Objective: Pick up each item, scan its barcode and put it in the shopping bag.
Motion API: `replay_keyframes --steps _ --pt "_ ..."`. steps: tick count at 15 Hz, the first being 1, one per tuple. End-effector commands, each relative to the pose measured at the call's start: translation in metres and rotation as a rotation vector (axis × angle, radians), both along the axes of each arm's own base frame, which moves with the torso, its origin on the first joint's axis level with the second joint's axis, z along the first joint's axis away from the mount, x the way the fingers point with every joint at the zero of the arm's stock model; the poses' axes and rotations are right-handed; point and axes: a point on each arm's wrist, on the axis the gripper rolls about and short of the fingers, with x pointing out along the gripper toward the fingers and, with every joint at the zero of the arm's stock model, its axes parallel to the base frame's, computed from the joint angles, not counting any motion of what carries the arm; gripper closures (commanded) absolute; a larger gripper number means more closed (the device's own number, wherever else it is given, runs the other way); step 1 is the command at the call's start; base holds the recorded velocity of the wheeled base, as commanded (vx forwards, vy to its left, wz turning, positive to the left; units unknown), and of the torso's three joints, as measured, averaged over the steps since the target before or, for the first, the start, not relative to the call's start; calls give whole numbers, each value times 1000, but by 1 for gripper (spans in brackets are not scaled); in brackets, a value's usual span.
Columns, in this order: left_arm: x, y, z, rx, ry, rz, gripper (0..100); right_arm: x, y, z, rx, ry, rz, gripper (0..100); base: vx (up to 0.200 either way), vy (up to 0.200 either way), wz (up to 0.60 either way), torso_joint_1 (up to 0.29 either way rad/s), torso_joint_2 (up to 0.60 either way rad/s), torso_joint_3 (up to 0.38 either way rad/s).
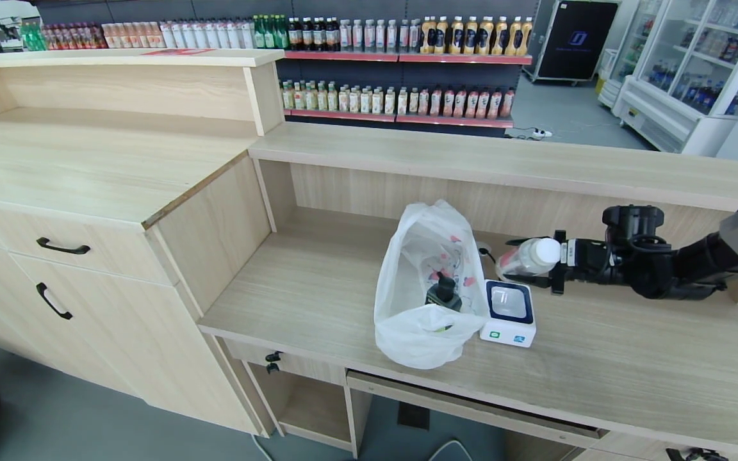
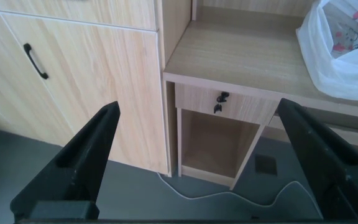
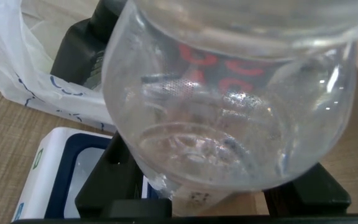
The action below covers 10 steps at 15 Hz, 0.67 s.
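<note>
My right gripper is shut on a clear plastic bottle with a white cap, held on its side just above and behind the white barcode scanner. The bottle looms close in the right wrist view, with the scanner below it. A white shopping bag stands open left of the scanner, with a dark pump bottle inside. My left gripper is held open in front of the counter, with nothing between its fingers.
The lower wooden counter has free room left of the bag and right of the scanner. A taller counter with drawers stands to the left. A raised ledge runs behind. Shelves of drinks line the back.
</note>
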Motion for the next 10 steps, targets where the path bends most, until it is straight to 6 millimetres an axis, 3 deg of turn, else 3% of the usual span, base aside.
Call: replay_keyframes --steps 1,3,4,7,10 --pt "0 0 0 0 1 1 0 -2 -1 9 1 -12 -3 100 0 0 0 0 0 0" --pt "0 0 0 0 1 1 0 -10 -3 32 22 -6 -20 100 0 0 0 0 0 0" --pt "0 0 0 0 1 1 0 -24 -5 59 64 45 -56 100 0 0 0 0 0 0" --pt "0 0 0 0 1 1 0 -68 -10 105 186 231 -233 100 0 0 0 0 0 0" --pt "0 0 0 0 -1 1 0 -111 -14 126 356 428 -474 100 0 0 0 0 0 0"
